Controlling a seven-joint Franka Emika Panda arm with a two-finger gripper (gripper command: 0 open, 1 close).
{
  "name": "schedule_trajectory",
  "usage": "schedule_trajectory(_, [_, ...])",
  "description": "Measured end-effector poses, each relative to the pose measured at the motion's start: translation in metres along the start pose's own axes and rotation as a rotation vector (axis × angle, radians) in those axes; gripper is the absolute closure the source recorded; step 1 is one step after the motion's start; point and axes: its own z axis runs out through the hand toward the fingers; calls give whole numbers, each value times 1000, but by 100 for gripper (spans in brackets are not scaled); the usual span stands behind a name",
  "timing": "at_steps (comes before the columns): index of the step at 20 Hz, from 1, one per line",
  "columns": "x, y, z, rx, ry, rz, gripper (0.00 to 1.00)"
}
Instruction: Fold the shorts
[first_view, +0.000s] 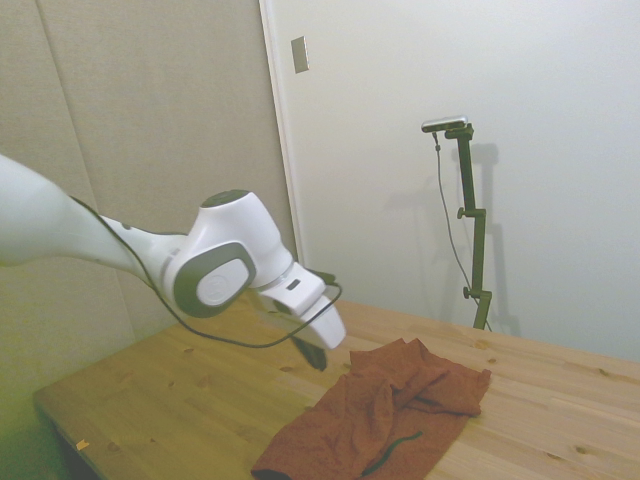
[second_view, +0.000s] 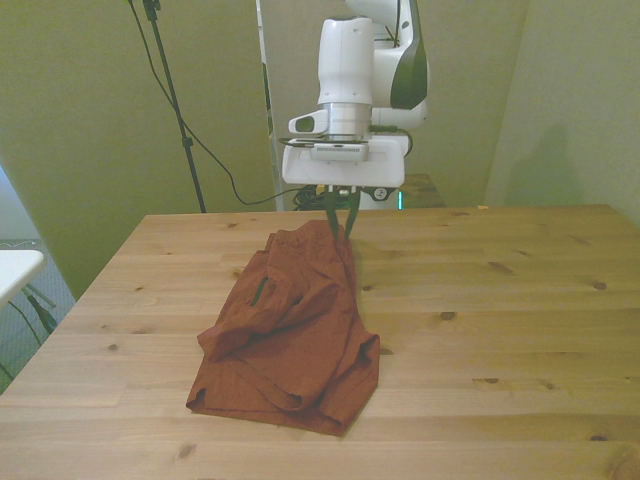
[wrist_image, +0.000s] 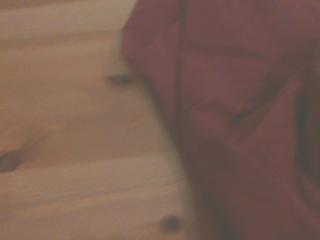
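Though the shorts (second_view: 290, 335) lay rumpled and only partly doubled over on the worktop (second_view: 500, 330), my tool (second_view: 339, 216) hung empty above their far edge, fingers slightly apart; neatening remained.

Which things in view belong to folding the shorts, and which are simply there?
Belongs to the job:
- shorts, crumpled, lying on the table
- hand, above the shorts' far edge, holding nothing

Simply there:
- wooden table
- wall plate

Bare wooden table (second_view: 520, 300), grey wall plate (first_view: 300, 54)
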Motion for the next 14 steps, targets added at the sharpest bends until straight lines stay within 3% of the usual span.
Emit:
schedule_trajectory(5, [-55,12,-24,41,-122,-67,0])
schedule_trajectory(14, [-105,33,-42,57,-120,-117,0])
